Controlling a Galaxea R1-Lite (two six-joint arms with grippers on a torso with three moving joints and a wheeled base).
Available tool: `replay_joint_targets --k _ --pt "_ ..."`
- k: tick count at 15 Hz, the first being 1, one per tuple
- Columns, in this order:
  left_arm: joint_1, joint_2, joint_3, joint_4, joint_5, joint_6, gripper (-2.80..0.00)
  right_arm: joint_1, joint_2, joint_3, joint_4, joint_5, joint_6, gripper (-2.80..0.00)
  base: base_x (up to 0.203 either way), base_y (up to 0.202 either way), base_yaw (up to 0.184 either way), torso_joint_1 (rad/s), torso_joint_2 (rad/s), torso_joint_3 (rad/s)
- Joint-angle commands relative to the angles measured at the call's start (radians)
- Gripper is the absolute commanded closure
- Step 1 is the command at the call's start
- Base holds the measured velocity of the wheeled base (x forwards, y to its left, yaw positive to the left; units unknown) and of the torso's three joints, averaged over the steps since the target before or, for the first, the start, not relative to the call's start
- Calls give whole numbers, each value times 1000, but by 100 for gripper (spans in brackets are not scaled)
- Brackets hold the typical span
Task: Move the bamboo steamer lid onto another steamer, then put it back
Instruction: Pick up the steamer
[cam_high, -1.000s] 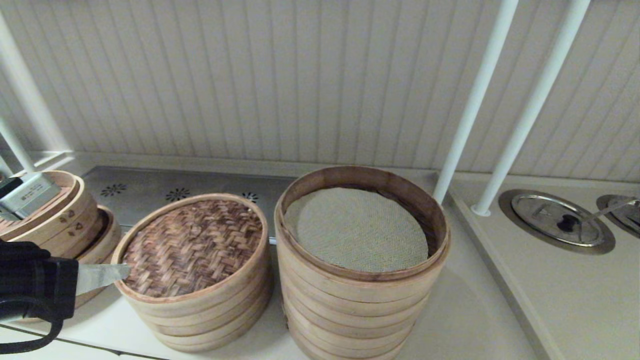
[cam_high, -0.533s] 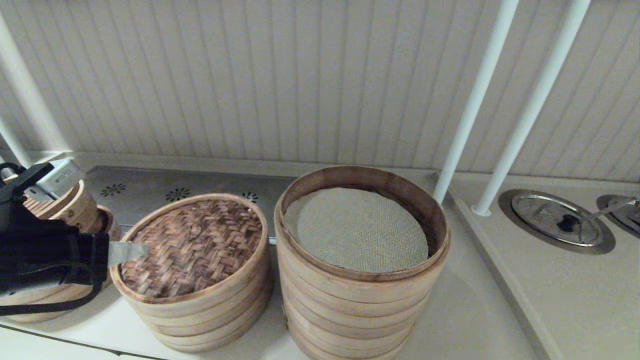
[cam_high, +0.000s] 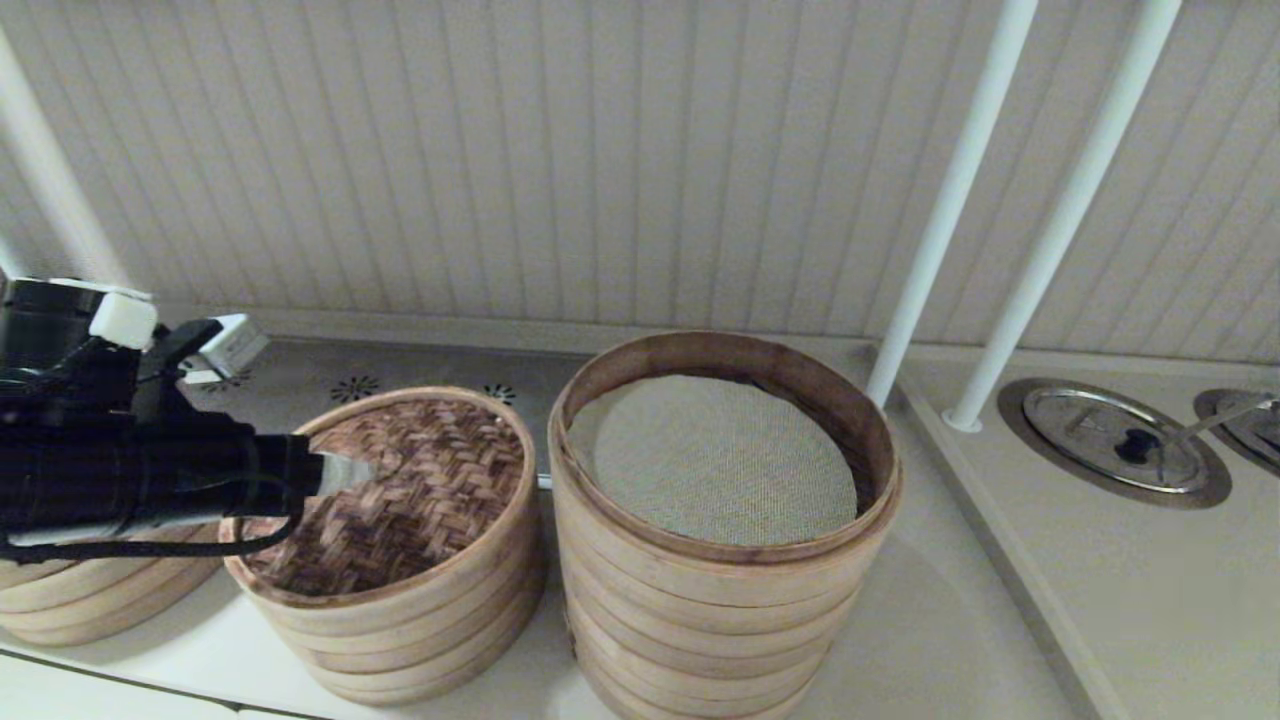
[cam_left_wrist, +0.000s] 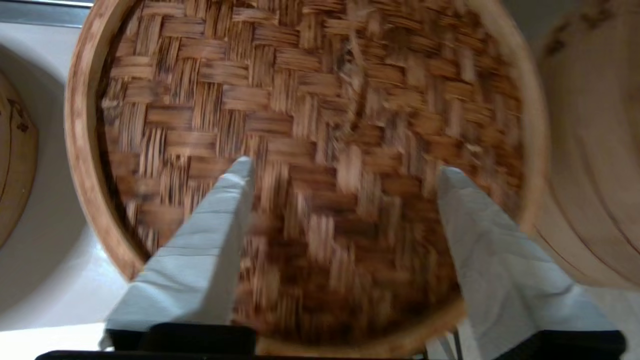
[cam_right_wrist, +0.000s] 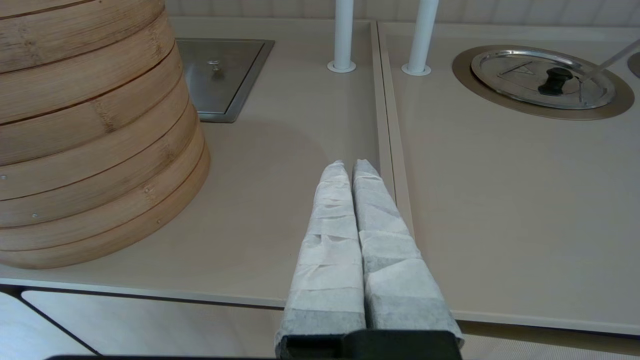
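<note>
The left gripper (cam_left_wrist: 342, 172) hovers over the bamboo steamer lid (cam_high: 400, 480), fingers (cam_left_wrist: 220, 210) spread wide, gripping nothing. The lid sits on a shorter stack at nine o'clock of another steamer (cam_high: 720, 560). The right gripper (cam_right_wrist: 349, 167) rests above the counter (cam_right_wrist: 500, 200), fingers pressed together; no writing is readable.

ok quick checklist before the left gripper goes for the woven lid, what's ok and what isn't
1. Left gripper open: ok, its fingers are spread wide above the weave.
2. Left gripper over the bamboo steamer lid: ok, it hangs over the lid's left part.
3. Fingers placed to grip the pale rim band: not ok, both tips are over the woven top, inside the rim.
4. Contact with the lid: cannot tell.
5. Another steamer ready to take the lid: ok, its top is open, with only the mesh liner inside.
6. Right gripper out of the way: ok, shut, low over the counter beside the tall stack.
</note>
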Motion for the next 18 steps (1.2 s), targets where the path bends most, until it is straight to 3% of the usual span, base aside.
replay_joint_targets --k 1,7,18 --pt "-17 70 -21 -11 20 4 -280 0 0 2 0 0 0 0 0 0 0 0 0 0" --pt "-109 156 -67 -17 187 5 -280 0 0 2 0 0 0 0 0 0 0 0 0 0" --pt "-132 189 -121 -16 316 23 -280 2 0 2 0 0 0 0 0 0 0 0 0 0"
